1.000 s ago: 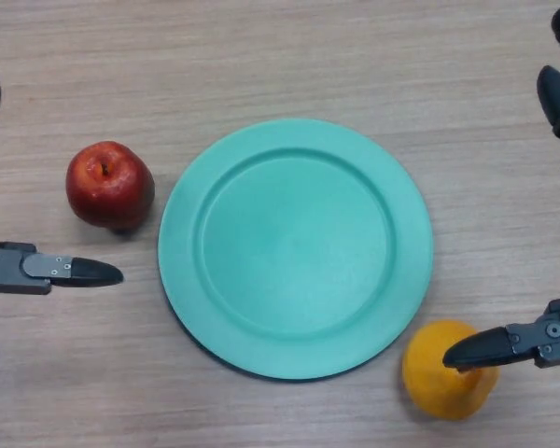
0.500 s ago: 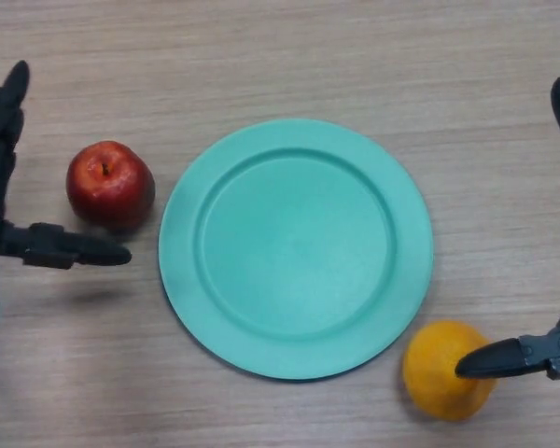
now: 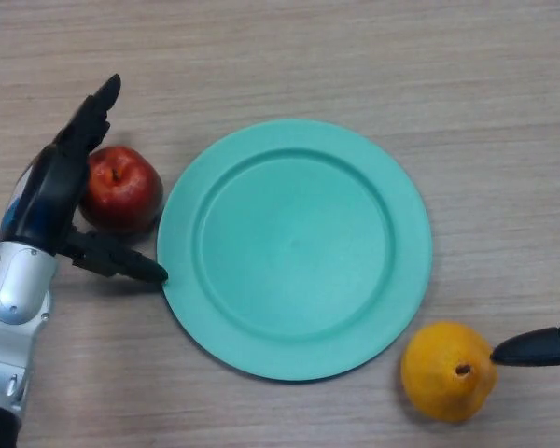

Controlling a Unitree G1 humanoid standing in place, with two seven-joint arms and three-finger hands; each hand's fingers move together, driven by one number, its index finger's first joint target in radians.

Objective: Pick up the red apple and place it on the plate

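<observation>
**My left hand cups the red apple, fingers not closed**

My left hand (image 3: pixel 58 191) sits at the left side of the tabletop (image 3: pixel 289 56), spread wide and holding nothing. Its fingers (image 3: pixel 91 117) stretch straight up and away from me along the far-left side of the red apple (image 3: pixel 121 188), partly covering that side of the fruit. My thumb (image 3: pixel 119 261) reaches out below the apple toward the right, its tip ending right at the left rim of the plate (image 3: pixel 295 248). So the apple lies in the gap between fingers and thumb, but I cannot tell whether either one touches it.

The apple rests on the tabletop, stem up, just beside the plate's left edge and not on it. The plate is round, green and bare, lying flat in the middle of the tabletop.

Off the plate's lower right edge, close to the rim, an orange fruit (image 3: pixel 446 371) sits on the tabletop. Just to its right, a single dark fingertip of my right hand (image 3: pixel 534 346) pokes in from the right border, pointing at the fruit; I cannot tell how that hand's fingers are set.
</observation>
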